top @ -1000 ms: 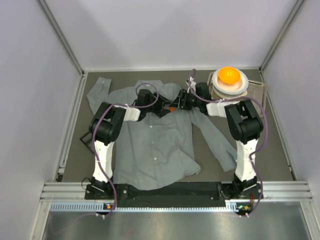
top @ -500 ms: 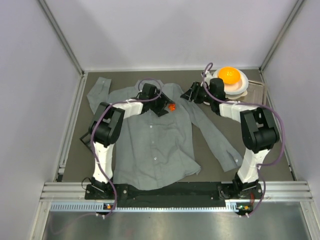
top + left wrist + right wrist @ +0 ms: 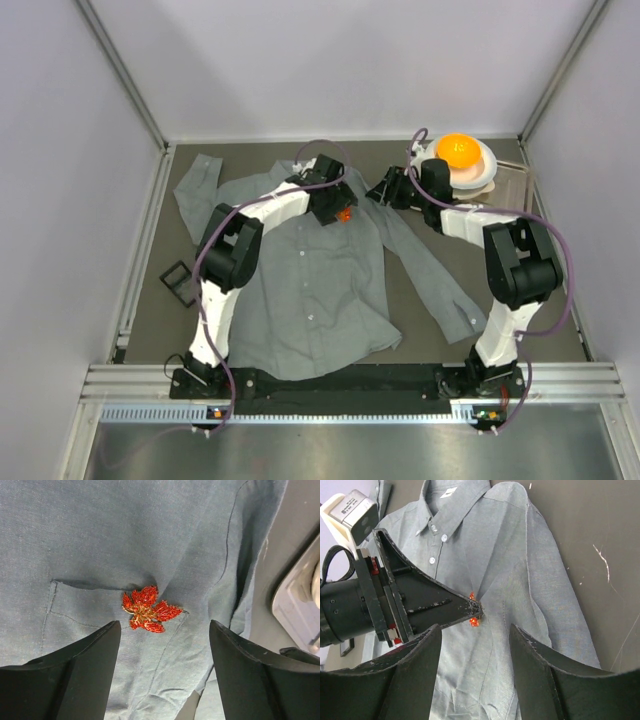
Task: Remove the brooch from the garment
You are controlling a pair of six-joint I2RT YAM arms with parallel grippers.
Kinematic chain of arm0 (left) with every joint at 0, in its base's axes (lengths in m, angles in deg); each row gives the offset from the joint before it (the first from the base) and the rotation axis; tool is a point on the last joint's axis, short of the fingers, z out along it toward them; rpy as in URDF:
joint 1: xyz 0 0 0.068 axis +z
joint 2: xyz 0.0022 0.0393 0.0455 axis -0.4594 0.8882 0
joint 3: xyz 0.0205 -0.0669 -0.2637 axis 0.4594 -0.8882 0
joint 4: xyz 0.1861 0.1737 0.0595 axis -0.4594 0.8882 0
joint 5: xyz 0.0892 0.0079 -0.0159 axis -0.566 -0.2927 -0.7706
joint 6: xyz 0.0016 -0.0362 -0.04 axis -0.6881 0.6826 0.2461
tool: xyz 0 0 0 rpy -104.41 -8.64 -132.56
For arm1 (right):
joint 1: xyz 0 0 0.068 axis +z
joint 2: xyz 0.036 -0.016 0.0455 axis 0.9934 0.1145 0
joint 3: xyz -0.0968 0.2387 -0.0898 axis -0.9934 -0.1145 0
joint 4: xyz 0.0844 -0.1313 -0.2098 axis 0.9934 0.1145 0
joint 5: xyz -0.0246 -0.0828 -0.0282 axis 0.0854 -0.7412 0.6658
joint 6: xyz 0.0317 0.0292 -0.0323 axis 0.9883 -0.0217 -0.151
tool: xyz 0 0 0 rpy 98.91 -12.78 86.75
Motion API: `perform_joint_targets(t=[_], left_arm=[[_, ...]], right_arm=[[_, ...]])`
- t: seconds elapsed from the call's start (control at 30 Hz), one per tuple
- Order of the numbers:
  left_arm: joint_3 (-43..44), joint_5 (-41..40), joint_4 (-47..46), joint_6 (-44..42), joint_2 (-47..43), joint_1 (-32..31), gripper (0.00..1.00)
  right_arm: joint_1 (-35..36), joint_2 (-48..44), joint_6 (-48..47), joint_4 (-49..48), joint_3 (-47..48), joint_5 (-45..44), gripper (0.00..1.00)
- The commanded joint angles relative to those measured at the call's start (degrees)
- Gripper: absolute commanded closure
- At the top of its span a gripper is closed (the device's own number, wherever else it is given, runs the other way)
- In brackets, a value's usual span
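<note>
The garment (image 3: 300,290) is a grey button-up shirt lying flat on the dark mat, collar to the far side. The brooch (image 3: 344,214) is a small orange-red leaf pinned at the top edge of the chest pocket. In the left wrist view the brooch (image 3: 148,610) lies on the cloth just ahead of my left gripper (image 3: 165,625), which is open above it and touches nothing. My right gripper (image 3: 475,629) is open and empty, hovering over the shirt's shoulder to the right. From there the brooch (image 3: 474,622) peeks out under a left finger (image 3: 445,605).
An orange bowl (image 3: 459,150) sits in a white bowl (image 3: 486,168) on a tray at the back right, close behind the right arm. A small black square frame (image 3: 177,277) lies on the mat left of the shirt. Walls close in three sides.
My right gripper drew back from the brooch toward the bowl. My left gripper turned in place over the brooch, and its jaws widened.
</note>
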Motion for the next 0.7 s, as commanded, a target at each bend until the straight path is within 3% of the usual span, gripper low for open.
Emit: perform_joint_targets(t=[0.0, 0.23, 0.57, 0.67], left_arm=[[4.0, -5.1, 5.0, -1.4, 1.9, -1.2, 0.23], [7.3, -9.6, 7.8, -1.1, 4.1, -2.5, 0.35], [9.3, -10.5, 8.7, -2.4, 6.2, -3.0, 0.36], [9.4, -10.6, 8.9, -2.7, 6.5, -3.1, 0.4]], right_arm=[[-0.4, -2.7, -1.0, -2.2, 0.0, -0.3, 0.44], [-0.5, -2.8, -0.8, -2.6, -0.3, -0.3, 0.44], [-0.5, -2.4, -0.1, -2.8, 0.1, 0.5, 0.44], [-0.5, -2.0, 0.2, -3.1, 0.2, 1.0, 0.44]])
